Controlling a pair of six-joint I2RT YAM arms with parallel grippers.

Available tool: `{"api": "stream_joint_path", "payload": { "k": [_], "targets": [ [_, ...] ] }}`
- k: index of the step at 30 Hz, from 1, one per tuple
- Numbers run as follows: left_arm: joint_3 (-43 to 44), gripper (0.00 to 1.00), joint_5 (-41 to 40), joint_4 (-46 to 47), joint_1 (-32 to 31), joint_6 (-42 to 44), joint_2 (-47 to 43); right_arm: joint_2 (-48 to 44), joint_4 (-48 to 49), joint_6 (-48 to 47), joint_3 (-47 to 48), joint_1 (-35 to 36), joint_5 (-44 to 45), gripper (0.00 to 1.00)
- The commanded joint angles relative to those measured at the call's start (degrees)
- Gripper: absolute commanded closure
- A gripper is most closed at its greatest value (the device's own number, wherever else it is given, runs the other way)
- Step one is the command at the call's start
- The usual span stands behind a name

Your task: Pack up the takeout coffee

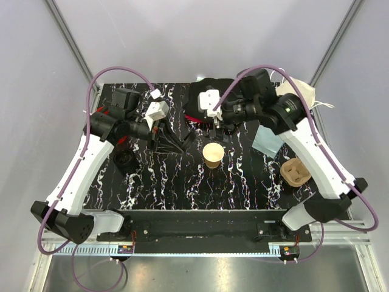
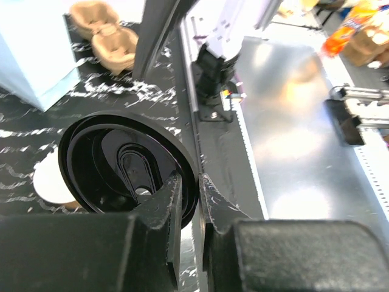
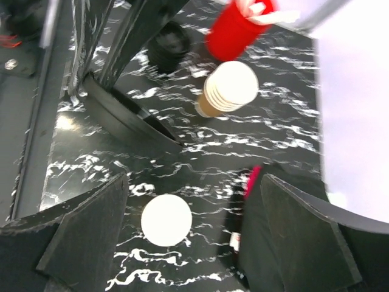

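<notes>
Left pincer (image 2: 191, 188) reaches toward centre, clamped on the lid (image 2: 115, 164) rim. Right pincer (image 3: 194, 182), fingers apart, points mostly sideways toward the lid.

No text, brand, number or sign can be read in any of the 3 views. The orange packet (image 2: 351, 33) at the far right of the left wrist view carries pale markings, but they are too blurred to make out. The black lid (image 2: 115, 164) shows only moulded ridges and an oval recess, and no lettering is legible on it.
</notes>
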Motion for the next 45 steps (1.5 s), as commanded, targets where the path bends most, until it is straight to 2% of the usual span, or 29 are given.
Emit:
{"api": "stream_joint_path", "payload": {
  "k": [1,10,14,18,25,31,32,33,35,37,40,42,43,45],
  "targets": [
    [0.13,0.97,6.41,0.85,0.27,-1.43,-0.94,4.06,-5.60,-6.57,3.79,-0.44,-9.23,0.04],
    [-3.47,0.97,8.51,7.61,0.71,-7.31,-2.00,8.81,-12.02,-9.83,7.75,-0.26,-17.42,0.04],
    [-4.35,0.97,9.04,9.37,1.41,-8.81,-2.26,8.82,-12.20,-9.22,6.00,-0.09,-20.32,0.10],
    [-5.05,0.97,9.66,10.86,1.59,-10.13,-2.87,8.29,-10.19,-7.56,2.66,0.09,-20.67,0.28],
    [-7.77,0.96,10.10,17.36,1.67,-15.66,-4.28,8.29,-6.84,-3.95,0.98,0.27,-21.29,0.46],
    [-10.50,0.89,9.13,21.84,2.03,-19.09,-5.33,8.29,-6.58,-1.57,1.60,0.27,-22.25,0.69],
    [-10.76,0.87,8.96,22.29,2.11,-19.36,-5.34,8.03,-6.75,-1.31,1.42,0.27,-22.43,0.71],
    [-10.94,0.79,8.87,22.64,2.20,-19.62,-5.69,7.85,-6.75,-1.22,1.07,0.18,-22.52,0.74],
    [-11.12,0.70,8.34,23.61,2.38,-20.59,-5.60,7.32,-6.75,-1.05,0.81,0.27,-22.52,0.77],
    [-10.94,0.54,7.38,23.70,2.55,-20.59,-5.60,6.89,-6.75,-0.78,0.10,0.27,-22.00,0.78],
    [-10.68,0.36,4.83,23.70,2.73,-20.50,-5.60,5.22,-6.84,-0.61,-1.65,0.18,-21.73,0.80],
    [-10.06,0.32,2.55,23.52,2.64,-20.41,-5.69,4.51,-6.58,-0.43,-3.49,0.27,-21.38,0.80],
    [-9.89,0.25,1.58,23.44,2.64,-20.24,-5.69,3.81,-6.40,-0.26,-4.02,0.27,-20.77,0.80],
    [-8.92,0.22,-0.79,23.17,2.64,-19.98,-5.60,3.37,-5.09,1.06,-5.78,0.27,-19.71,0.80]
  ]
}}
